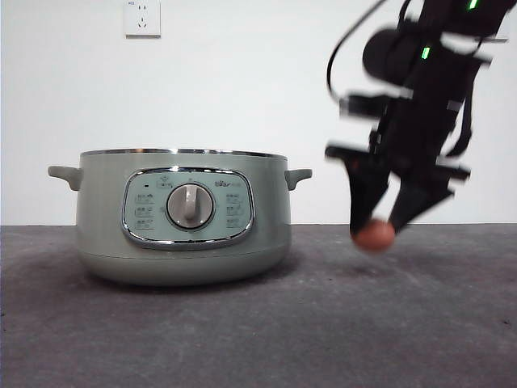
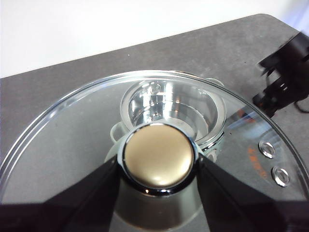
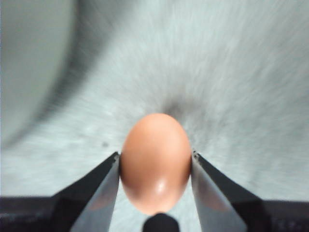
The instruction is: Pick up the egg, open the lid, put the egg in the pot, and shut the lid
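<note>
Reddish-brown egg (image 3: pixel 155 162) | lengthwise between right fingers (image 3: pixel 110 186), clamped | left fingers (image 2: pixel 94 193) gripping lid (image 2: pixel 63 140) knob

Grey table (image 1: pixel 258 323) — white wall socket (image 1: pixel 142 18) behind.

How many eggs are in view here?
1. The egg sits between the right hand's jaws, lifted beside the pot. Nothing shows inside the open pot.
</note>
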